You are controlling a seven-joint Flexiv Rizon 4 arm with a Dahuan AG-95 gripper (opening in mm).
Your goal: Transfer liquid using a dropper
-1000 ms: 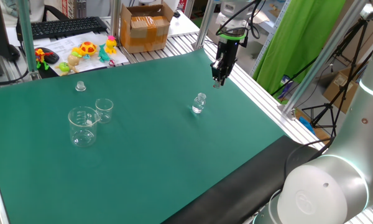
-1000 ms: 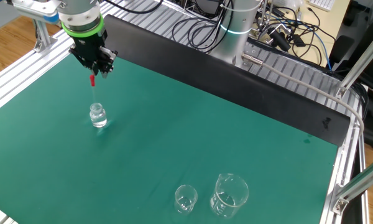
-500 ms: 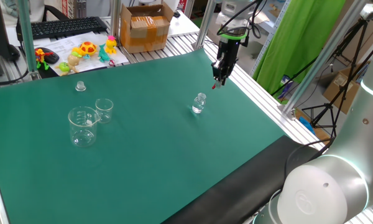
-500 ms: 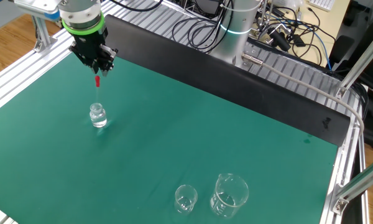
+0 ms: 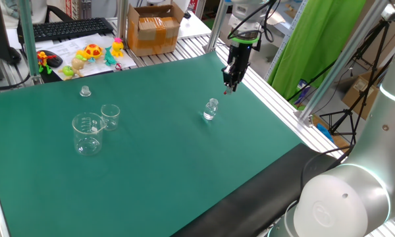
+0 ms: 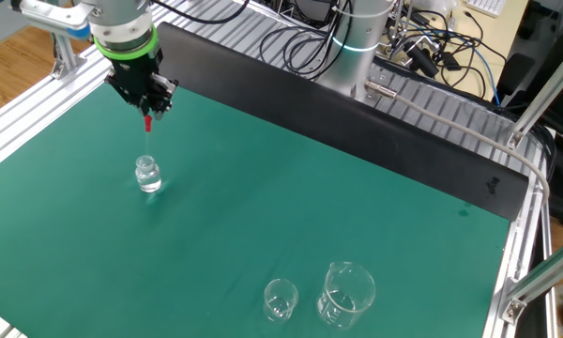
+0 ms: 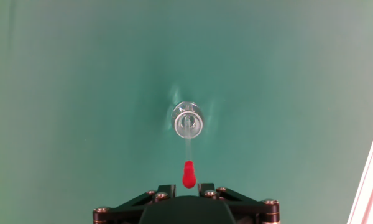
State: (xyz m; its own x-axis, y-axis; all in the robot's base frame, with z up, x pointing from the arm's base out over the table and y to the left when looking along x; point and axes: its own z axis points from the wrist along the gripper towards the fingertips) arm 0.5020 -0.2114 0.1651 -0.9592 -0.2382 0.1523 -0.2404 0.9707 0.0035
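Your gripper (image 6: 149, 110) pinched the dropper (image 6: 147, 131) by its red bulb above the vial (image 6: 148, 175); any sideways drift risked missing that narrow mouth.

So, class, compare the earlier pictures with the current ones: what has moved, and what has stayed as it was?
The black pincer stayed in place, holding the slender clear dropper with the red end above the small clear glass vial. Its grip on the dropper is unchanged. The vial and the two clear glass beakers stayed put.
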